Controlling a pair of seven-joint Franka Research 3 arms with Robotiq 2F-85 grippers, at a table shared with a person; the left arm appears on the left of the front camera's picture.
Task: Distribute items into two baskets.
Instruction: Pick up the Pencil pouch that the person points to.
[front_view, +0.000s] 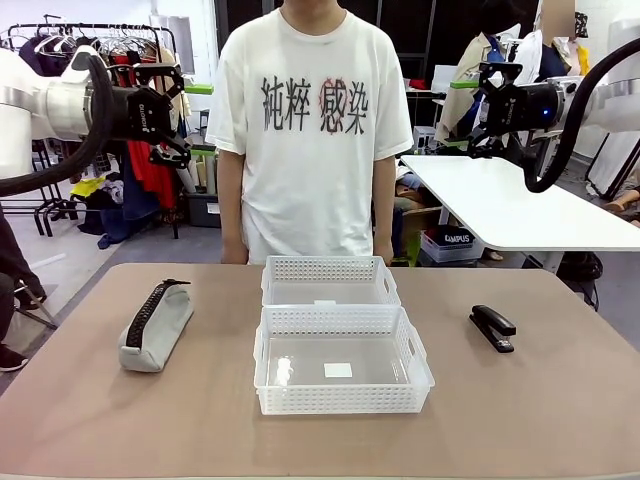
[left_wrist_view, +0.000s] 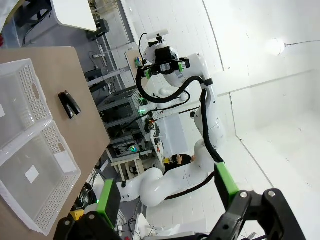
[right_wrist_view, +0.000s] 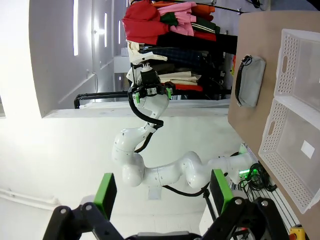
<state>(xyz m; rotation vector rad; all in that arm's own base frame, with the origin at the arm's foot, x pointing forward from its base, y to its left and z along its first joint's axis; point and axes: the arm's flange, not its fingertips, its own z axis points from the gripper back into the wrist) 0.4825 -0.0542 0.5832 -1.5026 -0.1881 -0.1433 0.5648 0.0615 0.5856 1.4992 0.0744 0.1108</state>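
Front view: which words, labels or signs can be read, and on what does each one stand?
"純粹 感染": on the person's white T-shirt.
"CAMPUS", as far as it can be made out: on a storage box under the far white table.
The white sticker in the larger basket: no print can be read.

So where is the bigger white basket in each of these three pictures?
Front view: larger basket, centre of the table, nearest the camera.
Left wrist view: lower left.
Right wrist view: lower right edge.
Shared landmark: the smaller basket, directly behind it.
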